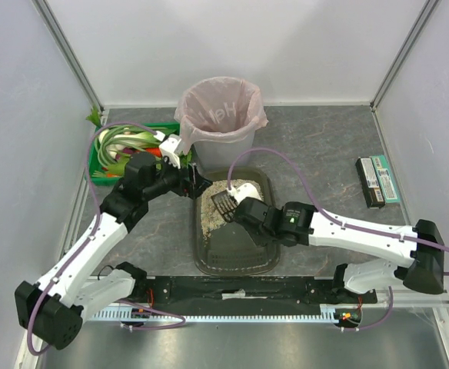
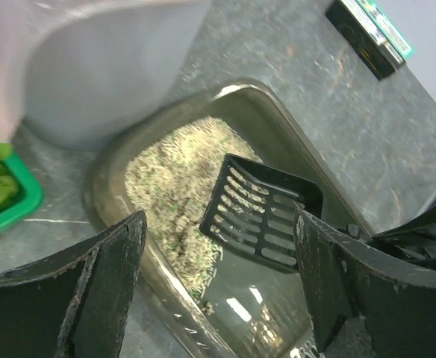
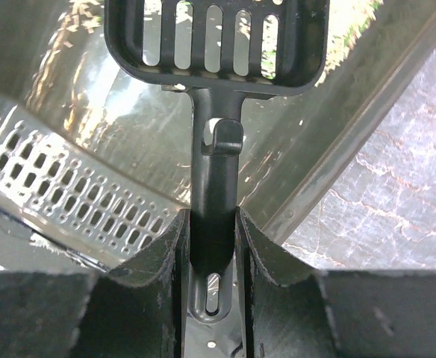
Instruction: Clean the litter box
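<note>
Right fingers (image 3: 152, 270) on scoop (image 3: 215, 175); bin (image 1: 224, 155), crate (image 1: 94, 163) beyond

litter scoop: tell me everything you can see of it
The litter scoop is black plastic: slotted head with raised rim, straight handle with a small hook and an end hole. The fingers of the right gripper clamp the handle. The head is held above the litter box, over the beige litter, no litter visible on it.

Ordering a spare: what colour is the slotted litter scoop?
The litter scoop is black, clearest in the right wrist view.
</note>
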Robot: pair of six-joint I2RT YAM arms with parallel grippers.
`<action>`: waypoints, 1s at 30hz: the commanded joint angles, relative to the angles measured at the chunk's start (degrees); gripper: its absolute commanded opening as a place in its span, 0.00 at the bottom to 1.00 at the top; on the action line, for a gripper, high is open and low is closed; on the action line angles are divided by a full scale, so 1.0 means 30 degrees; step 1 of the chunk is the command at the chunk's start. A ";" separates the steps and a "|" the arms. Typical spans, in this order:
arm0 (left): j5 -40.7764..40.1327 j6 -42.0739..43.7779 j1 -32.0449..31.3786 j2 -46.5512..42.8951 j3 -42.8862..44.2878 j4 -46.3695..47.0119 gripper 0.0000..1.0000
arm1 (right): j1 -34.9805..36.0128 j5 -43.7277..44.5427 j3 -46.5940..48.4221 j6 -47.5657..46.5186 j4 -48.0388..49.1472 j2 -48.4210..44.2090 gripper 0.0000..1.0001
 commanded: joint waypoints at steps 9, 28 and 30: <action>0.3228 -0.0494 -0.0246 0.2649 0.0988 0.0195 0.87 | 0.2844 0.1950 0.1528 -0.2914 0.0868 -0.1904 0.00; 0.5514 -0.0787 -0.0451 0.4471 0.1779 -0.0773 0.49 | 0.3903 0.4410 0.1674 -0.3559 0.1632 -0.2463 0.00; 0.5573 -0.0786 -0.0451 0.4471 0.1780 -0.0774 0.38 | 0.3932 0.4470 0.1703 -0.3617 0.1603 -0.2405 0.00</action>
